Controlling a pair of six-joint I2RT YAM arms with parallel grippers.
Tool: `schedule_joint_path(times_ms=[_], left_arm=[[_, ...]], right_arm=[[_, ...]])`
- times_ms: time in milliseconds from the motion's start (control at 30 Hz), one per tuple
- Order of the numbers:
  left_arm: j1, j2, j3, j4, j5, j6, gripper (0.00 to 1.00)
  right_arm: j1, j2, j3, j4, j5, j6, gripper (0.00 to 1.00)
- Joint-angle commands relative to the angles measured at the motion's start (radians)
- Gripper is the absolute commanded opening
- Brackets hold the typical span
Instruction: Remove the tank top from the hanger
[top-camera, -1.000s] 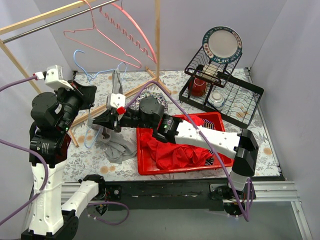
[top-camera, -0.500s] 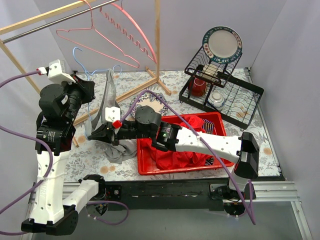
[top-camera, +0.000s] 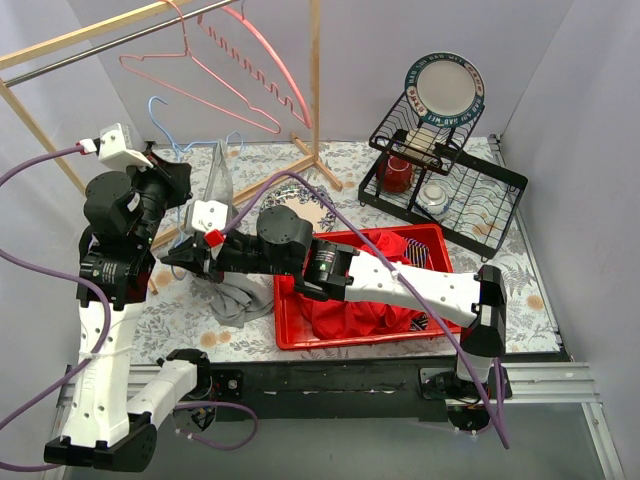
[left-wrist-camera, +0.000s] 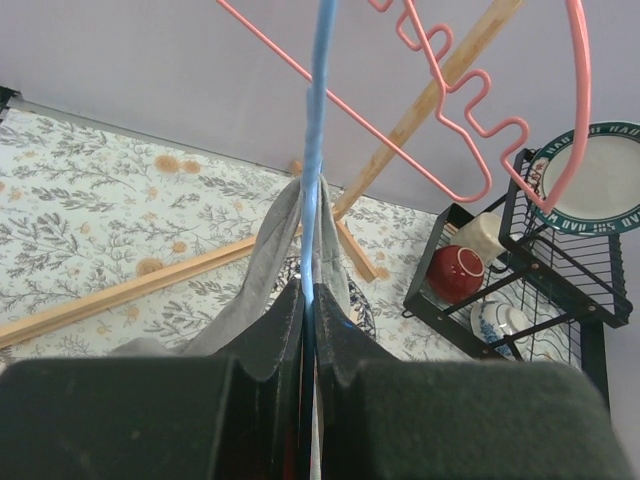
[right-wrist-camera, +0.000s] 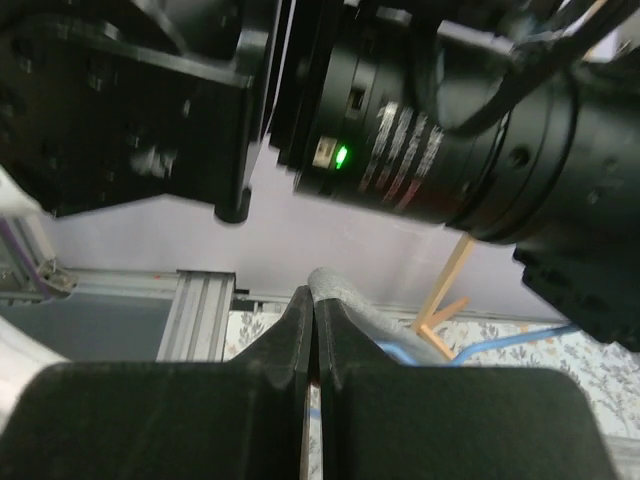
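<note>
The grey tank top (top-camera: 218, 185) is seen hung on the blue hanger (top-camera: 158, 108) at the back left of the table (top-camera: 520, 290). Its upper part is drawn up narrow along the wire, while its lower part lies heaped on the table just left of the red bin (top-camera: 290, 338). In the left wrist view the fabric (left-wrist-camera: 262, 275) is gathered on both sides of the blue wire (left-wrist-camera: 322, 100), which runs straight up the frame.

The hanger is held by the left claw (left-wrist-camera: 308, 300), whose fingers are closed on the wire with a slight gap between them. From above, this claw (top-camera: 183, 190) is found raised above the table just left of the garment. The right claw (top-camera: 172, 256) is reached across from the bin side, at about the same height as the left one. In its own view the fingers (right-wrist-camera: 313, 310) are closed on a grey strap (right-wrist-camera: 345, 295) of the tank top, with the left arm's housing filling the frame above.

Red cloth (top-camera: 350, 310) is piled in the bin. Pink hangers (left-wrist-camera: 497, 128) are hung above, and a dish rack (top-camera: 470, 200) with a plate (top-camera: 445, 88) and a red cup (top-camera: 397, 175) is set at the back right.
</note>
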Motion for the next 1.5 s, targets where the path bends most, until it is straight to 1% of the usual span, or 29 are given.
schedule_joint_path(times_ms=[0, 100, 167, 300, 333, 367, 467, 567, 600, 667, 800, 867, 933, 967, 1000, 1100, 1167, 1233, 1267, 1300, 1367, 1467], left_arm=[[0.0, -0.018, 0.0, 0.056, 0.005, -0.021, 0.0], [0.0, -0.01, 0.01, 0.055, -0.003, -0.026, 0.0], [0.0, -0.001, 0.025, 0.05, -0.007, -0.024, 0.0], [0.0, 0.011, 0.062, 0.038, -0.029, -0.009, 0.0], [0.0, 0.015, 0.066, 0.036, -0.039, -0.003, 0.0], [0.0, 0.018, 0.069, 0.036, -0.041, 0.002, 0.0], [0.0, 0.025, 0.065, 0.026, -0.033, 0.003, 0.0], [0.0, 0.002, 0.034, 0.007, 0.012, 0.005, 0.0], [0.0, -0.007, -0.001, 0.001, 0.02, 0.005, 0.0], [0.0, -0.045, -0.038, -0.011, 0.046, 0.003, 0.0], [0.0, -0.107, -0.114, -0.034, 0.12, -0.004, 0.0], [0.0, -0.146, -0.134, -0.027, 0.172, -0.012, 0.0], [0.0, -0.171, -0.165, -0.013, 0.21, -0.029, 0.0], [0.0, -0.186, -0.174, -0.01, 0.229, -0.03, 0.0], [0.0, -0.194, -0.181, -0.011, 0.246, -0.032, 0.0], [0.0, -0.217, -0.216, -0.007, 0.281, -0.02, 0.0], [0.0, -0.229, -0.249, 0.001, 0.28, -0.003, 0.0], [-0.003, -0.237, -0.259, 0.001, 0.272, 0.003, 0.0], [-0.003, -0.237, -0.262, 0.003, 0.275, 0.005, 0.0], [-0.006, -0.24, -0.26, 0.004, 0.278, 0.006, 0.0], [-0.009, -0.24, -0.254, 0.009, 0.29, 0.005, 0.0], [-0.011, -0.237, -0.242, 0.004, 0.302, -0.001, 0.0]], right_arm=[[0.021, 0.029, 0.13, -0.07, 0.035, -0.023, 0.01], [0.041, 0.046, 0.115, -0.097, -0.005, -0.025, 0.01], [0.051, 0.035, 0.084, -0.104, -0.003, -0.029, 0.01], [0.073, -0.026, -0.065, -0.049, 0.023, -0.015, 0.01], [0.073, -0.052, -0.127, -0.036, 0.026, -0.002, 0.01], [0.073, -0.063, -0.149, -0.03, 0.031, 0.003, 0.01], [0.075, -0.088, -0.223, -0.022, 0.075, 0.012, 0.01], [0.071, -0.12, -0.304, 0.011, 0.164, 0.006, 0.01], [0.068, -0.129, -0.324, 0.022, 0.225, 0.006, 0.01], [0.056, -0.164, -0.388, 0.06, 0.259, 0.026, 0.01], [-0.019, -0.235, -0.502, 0.142, 0.313, 0.084, 0.01], [-0.074, -0.263, -0.551, 0.169, 0.293, 0.109, 0.01], [-0.103, -0.281, -0.577, 0.189, 0.272, 0.136, 0.01], [-0.128, -0.287, -0.591, 0.218, 0.275, 0.14, 0.06], [-0.14, -0.299, -0.615, 0.231, 0.272, 0.143, 0.2], [-0.178, -0.318, -0.623, 0.237, 0.281, 0.135, 0.37], [-0.201, -0.327, -0.626, 0.234, 0.308, 0.138, 0.4], [-0.218, -0.341, -0.643, 0.232, 0.353, 0.172, 0.18], [-0.238, -0.342, -0.649, 0.232, 0.356, 0.182, 0.11], [-0.246, -0.342, -0.657, 0.24, 0.339, 0.19, 0.06], [-0.257, -0.339, -0.672, 0.245, 0.339, 0.192, 0.06], [-0.264, -0.338, -0.689, 0.249, 0.322, 0.167, 0.35]])
